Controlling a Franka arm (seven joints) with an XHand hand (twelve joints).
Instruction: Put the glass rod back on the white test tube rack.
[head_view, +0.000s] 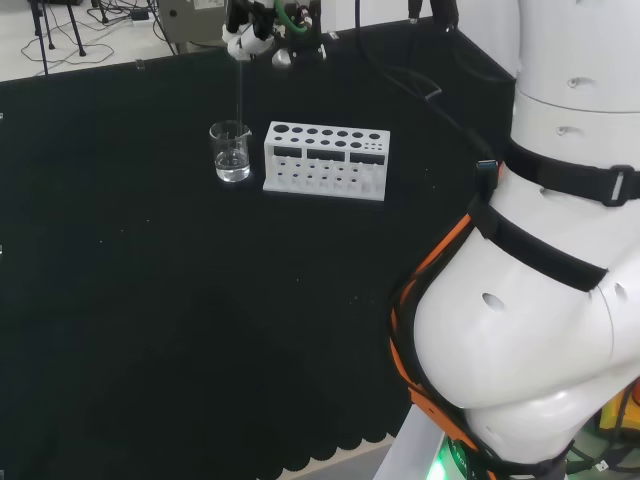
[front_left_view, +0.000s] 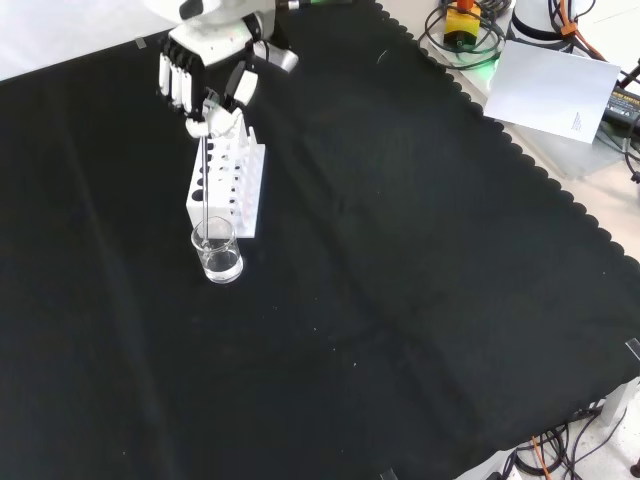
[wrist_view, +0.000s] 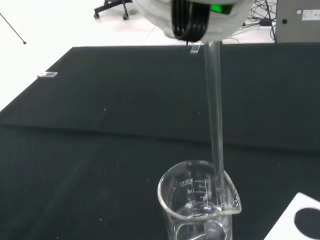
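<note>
The hand (front_left_view: 205, 75) hangs above the beaker, its fingers curled round the top of a clear glass rod (front_left_view: 204, 170). The rod (wrist_view: 215, 120) runs straight down, and its lower end stands inside a small clear glass beaker (wrist_view: 199, 205) with some clear liquid in it. In the head view the hand (head_view: 250, 35) is at the far edge of the cloth, the rod (head_view: 239, 95) reaches down into the beaker (head_view: 231, 152), and the white test tube rack (head_view: 325, 160) stands just right of the beaker. In the front view the rack (front_left_view: 228, 185) lies directly behind the beaker (front_left_view: 218, 252).
Black cloth covers the bench (front_left_view: 400, 300), with a scalloped edge at the right of the front view. The arm's white links (head_view: 540, 250) fill the right of the head view. Papers and cables (front_left_view: 550, 80) lie beyond the cloth.
</note>
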